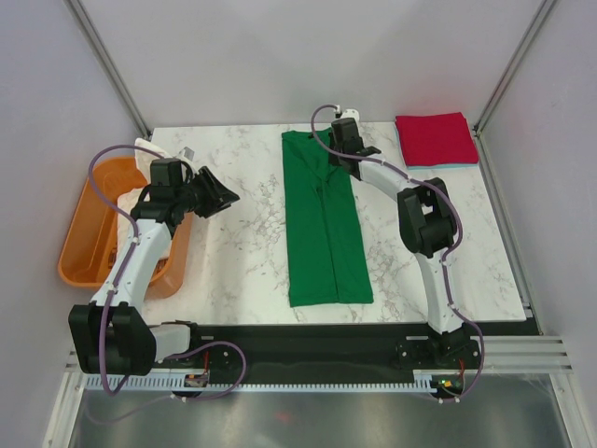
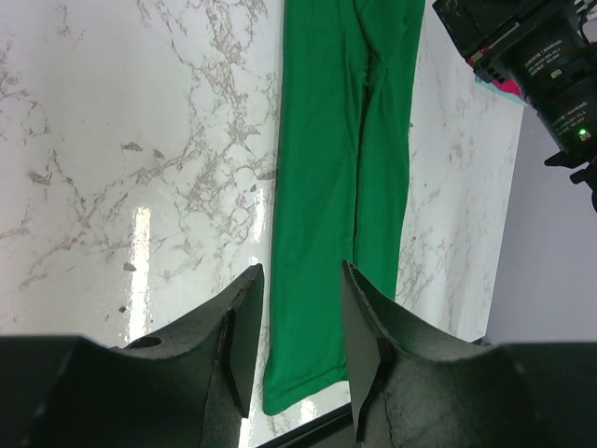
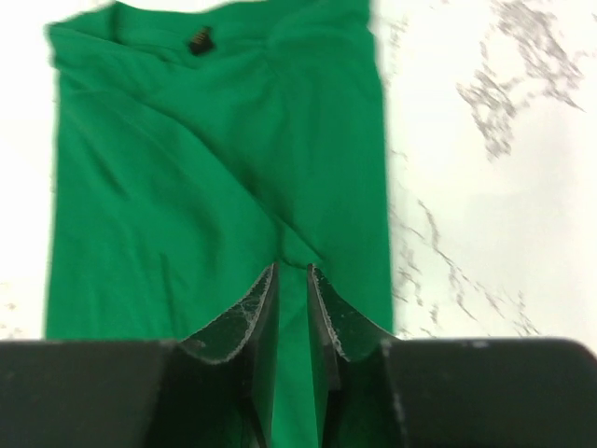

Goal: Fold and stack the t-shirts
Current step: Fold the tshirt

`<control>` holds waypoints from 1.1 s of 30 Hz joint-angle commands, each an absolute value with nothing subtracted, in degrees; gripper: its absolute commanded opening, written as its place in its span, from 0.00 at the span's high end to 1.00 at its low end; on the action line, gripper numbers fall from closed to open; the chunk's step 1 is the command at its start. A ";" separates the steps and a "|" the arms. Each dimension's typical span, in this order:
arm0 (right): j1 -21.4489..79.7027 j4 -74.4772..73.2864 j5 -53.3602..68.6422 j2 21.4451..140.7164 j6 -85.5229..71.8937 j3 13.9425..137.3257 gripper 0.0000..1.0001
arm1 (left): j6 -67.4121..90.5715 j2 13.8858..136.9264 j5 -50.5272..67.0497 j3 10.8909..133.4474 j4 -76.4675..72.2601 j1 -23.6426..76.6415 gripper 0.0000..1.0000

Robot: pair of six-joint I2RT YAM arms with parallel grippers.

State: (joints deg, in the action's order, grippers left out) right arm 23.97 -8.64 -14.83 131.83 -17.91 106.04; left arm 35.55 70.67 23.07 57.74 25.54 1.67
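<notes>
The white marble-patterned table top (image 1: 242,252) takes up the middle of the overhead view. Its near edge meets the dark strip where the arms are bolted, and its far edge runs along the pale back wall.

Down the middle lies the plain bright green cotton t-shirt (image 1: 322,219), folded lengthwise into a long narrow strip. Both sides are turned in and meet along a line down the centre. The collar end points at the far edge and the hem stops just short of the near edge. The strip sits slightly slanted, mostly flat, with soft creases near the collar. Bare marble lies on either side of it, wider on the right.

The orange plastic tub (image 1: 89,224) stands at the table's left edge with white cloth (image 1: 126,198) in it.

A red t-shirt folded into a neat square (image 1: 431,138) lies in the far right corner, well apart from the green one.

The left gripper (image 2: 298,275) hangs over bare marble left of the strip, its fingers partly open and empty.

The right gripper (image 3: 291,273) is low over the collar end, its fingers parted by a narrow slit with green showing through.

A small dark label (image 3: 199,42) sits inside the collar.
</notes>
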 commanded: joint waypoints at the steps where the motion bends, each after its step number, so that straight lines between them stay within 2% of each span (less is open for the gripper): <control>1: 24.70 -7.21 -8.97 130.78 -18.98 109.77 0.74 | 35.51 70.14 24.87 57.57 23.29 1.41 0.53; 9: 24.79 -7.47 -6.33 137.19 -20.21 111.36 0.79 | 35.42 70.31 25.14 57.48 22.85 1.41 0.53; 14: 24.79 -8.35 -8.08 138.95 -19.25 111.97 0.74 | 35.42 70.40 25.75 57.48 22.76 1.41 0.53; 22: 24.87 -9.32 -7.56 137.55 -18.72 116.27 0.74 | 35.51 69.96 26.19 57.22 22.68 1.41 0.53; 28: 25.84 -7.74 -5.73 138.16 -18.81 120.49 0.69 | 35.60 69.79 26.37 57.22 22.59 1.41 0.53; 30: 25.93 -4.85 -5.27 139.65 -19.59 120.85 0.73 | 35.51 69.70 26.37 57.13 22.50 1.41 0.53; 31: 25.93 -2.83 -5.53 140.88 -19.77 120.94 0.84 | 35.59 69.78 26.28 57.04 22.50 1.41 0.53; 33: 25.93 -1.33 -5.71 142.29 -20.21 122.07 0.93 | 35.60 69.87 26.54 56.95 22.41 1.41 0.53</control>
